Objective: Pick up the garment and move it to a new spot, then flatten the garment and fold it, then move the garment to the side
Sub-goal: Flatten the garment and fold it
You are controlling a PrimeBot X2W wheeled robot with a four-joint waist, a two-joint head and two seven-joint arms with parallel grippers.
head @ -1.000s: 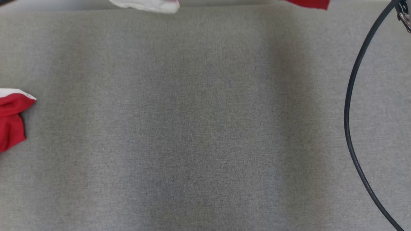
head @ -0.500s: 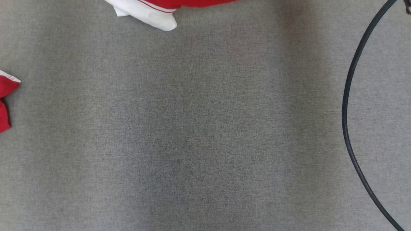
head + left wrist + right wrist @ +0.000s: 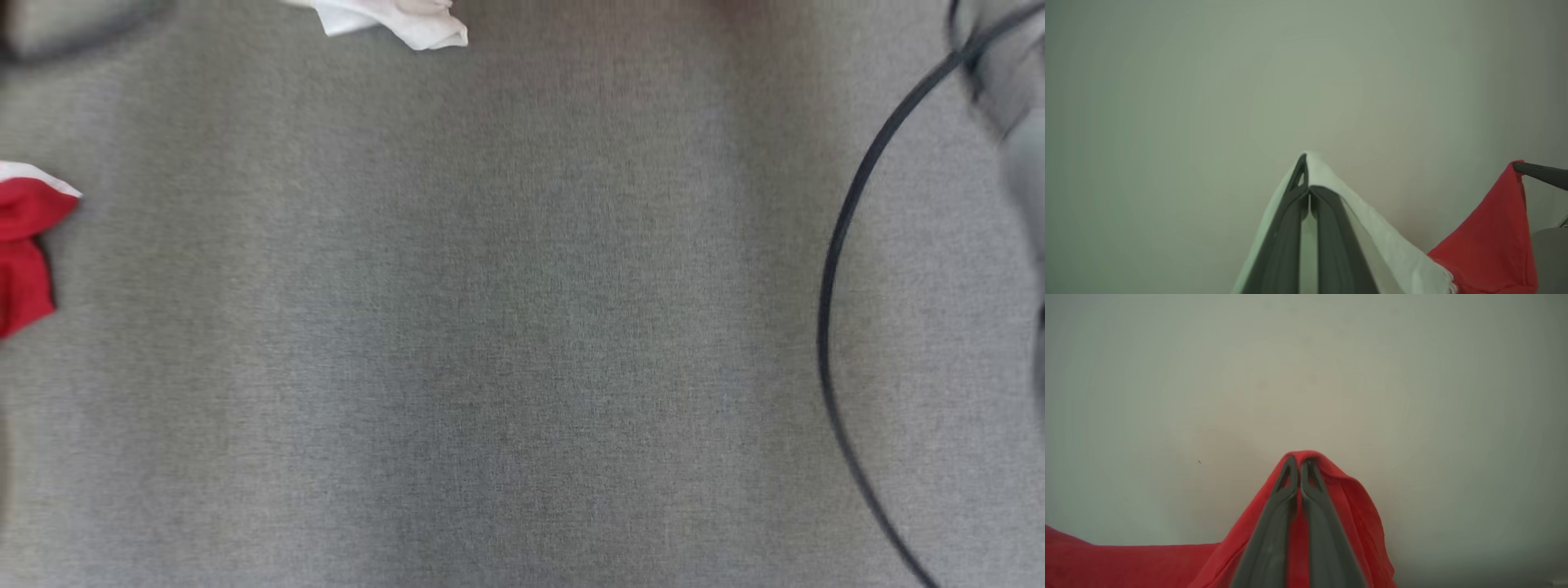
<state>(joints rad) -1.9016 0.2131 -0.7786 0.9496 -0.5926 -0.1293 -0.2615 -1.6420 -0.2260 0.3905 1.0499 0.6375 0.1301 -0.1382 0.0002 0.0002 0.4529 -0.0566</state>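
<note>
The garment is red with white parts. In the left wrist view my left gripper (image 3: 1304, 163) is shut on a white fold of the garment (image 3: 1396, 253), which drapes over its fingers. The red part (image 3: 1490, 241) stretches right to my right gripper's dark tip (image 3: 1519, 166). In the right wrist view my right gripper (image 3: 1299, 461) is shut on a peak of red cloth (image 3: 1355, 506), lifted before a plain pale background. In the head view a white corner of the garment (image 3: 400, 20) hangs in at the top edge.
A grey fabric table (image 3: 522, 327) spreads across the head view. A red cloth with a white edge (image 3: 24, 245) lies at its left edge; whether it belongs to the same garment I cannot tell. A black cable (image 3: 833, 310) arcs down the right side beside a blurred pale forearm (image 3: 1020, 122).
The head view has shifted. The red band seen at the top edge half a second ago is gone, leaving only the white corner. A blurred pale forearm has come in at upper right.
</note>
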